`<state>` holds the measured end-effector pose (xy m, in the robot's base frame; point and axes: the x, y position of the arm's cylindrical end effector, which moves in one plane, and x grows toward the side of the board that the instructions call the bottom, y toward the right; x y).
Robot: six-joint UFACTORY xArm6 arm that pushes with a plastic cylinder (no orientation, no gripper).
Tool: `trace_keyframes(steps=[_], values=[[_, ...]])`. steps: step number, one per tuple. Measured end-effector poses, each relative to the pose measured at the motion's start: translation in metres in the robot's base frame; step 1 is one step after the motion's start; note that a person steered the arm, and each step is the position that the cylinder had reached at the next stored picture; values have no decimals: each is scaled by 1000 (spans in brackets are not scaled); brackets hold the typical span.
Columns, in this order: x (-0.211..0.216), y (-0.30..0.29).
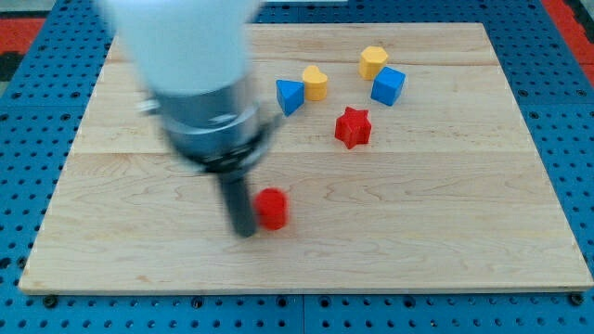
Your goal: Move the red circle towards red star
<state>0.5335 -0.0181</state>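
The red circle (273, 208) lies on the wooden board (111, 241), a little below the board's middle. The red star (353, 127) lies up and to the right of it, well apart. My tip (244, 231) is the lower end of the dark rod, just left of the red circle, touching or nearly touching its left side. The arm's body is blurred and covers the board's upper left.
A blue triangle (290, 96) and a yellow heart (316, 83) lie together above the red star's left. A yellow hexagon (373, 61) and a blue cube (388, 85) lie above its right. Blue pegboard surrounds the board.
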Motion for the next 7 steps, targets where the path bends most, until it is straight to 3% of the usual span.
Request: trace_keyframes(steps=[1, 2, 3, 4, 7], values=[[-38, 82], [-28, 86], [-45, -11], [-133, 27], [-153, 182]])
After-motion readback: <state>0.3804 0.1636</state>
